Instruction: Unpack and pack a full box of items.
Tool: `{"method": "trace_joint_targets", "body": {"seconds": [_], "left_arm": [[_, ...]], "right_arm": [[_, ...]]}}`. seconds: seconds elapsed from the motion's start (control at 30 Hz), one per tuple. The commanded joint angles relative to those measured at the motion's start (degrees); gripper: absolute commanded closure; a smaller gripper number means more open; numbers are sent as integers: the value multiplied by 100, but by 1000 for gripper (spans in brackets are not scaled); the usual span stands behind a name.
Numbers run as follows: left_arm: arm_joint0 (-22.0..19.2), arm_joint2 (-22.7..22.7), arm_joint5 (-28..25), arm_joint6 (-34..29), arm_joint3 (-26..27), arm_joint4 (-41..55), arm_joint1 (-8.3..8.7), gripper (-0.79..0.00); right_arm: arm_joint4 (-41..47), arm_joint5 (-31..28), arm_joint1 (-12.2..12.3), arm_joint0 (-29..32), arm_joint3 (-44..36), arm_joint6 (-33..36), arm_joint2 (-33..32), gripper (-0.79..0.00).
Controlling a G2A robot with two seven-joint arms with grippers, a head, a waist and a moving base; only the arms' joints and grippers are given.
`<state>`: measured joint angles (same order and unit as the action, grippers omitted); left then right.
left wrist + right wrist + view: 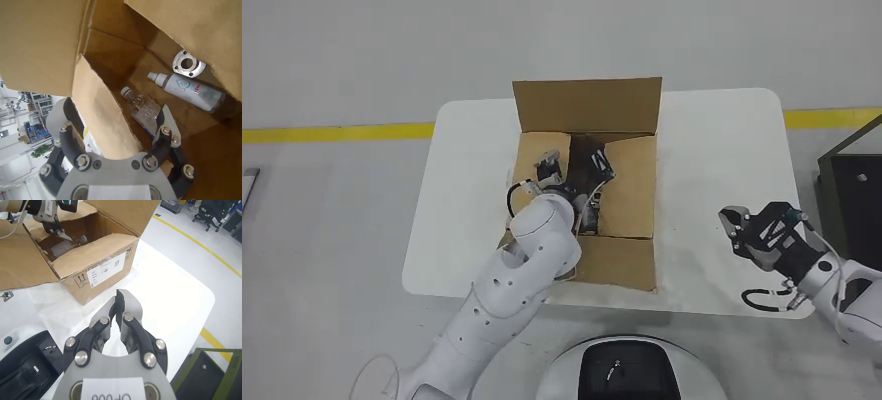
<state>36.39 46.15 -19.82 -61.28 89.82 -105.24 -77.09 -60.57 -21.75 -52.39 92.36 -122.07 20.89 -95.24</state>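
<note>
Left gripper point(113, 109) spread astride a box point(627, 265) flap, one finger by the clear bottle point(140, 109) on the box floor; probably lining up a pick. Right gripper point(118, 302) pressed together, idle near the table point(712, 150) right edge.

Open cardboard box point(587, 105) holds a clear bottle point(140, 108), white spray bottle point(189, 91) and metal flange point(198, 67).

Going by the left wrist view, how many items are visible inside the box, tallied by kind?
Clear plastic bottle: 1
White spray bottle: 1
Metal flange: 1
Total: 3 in sight; part of the box floor is hidden.
</note>
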Motion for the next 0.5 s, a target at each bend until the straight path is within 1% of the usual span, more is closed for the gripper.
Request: {"method": "trace_joint_targets", "body": {"seconds": [0.0,0.23,0.4,0.47], "left_arm": [[-1,30,21,-42,-26,-31,-19,0],[34,214,189,-58,-8,-234,-60,0],[127,389,332,-105,189,-270,-83,0],[189,519,471,-105,333,-99,-99,0]], "right_arm": [[-9,-7,-6,-4,-3,0,9,0],[-18,-7,-26,-48,-45,22,34,0],[-11,-10,-37,-125,-73,45,26,0],[-5,-24,-41,-178,-111,46,20,0]]}}
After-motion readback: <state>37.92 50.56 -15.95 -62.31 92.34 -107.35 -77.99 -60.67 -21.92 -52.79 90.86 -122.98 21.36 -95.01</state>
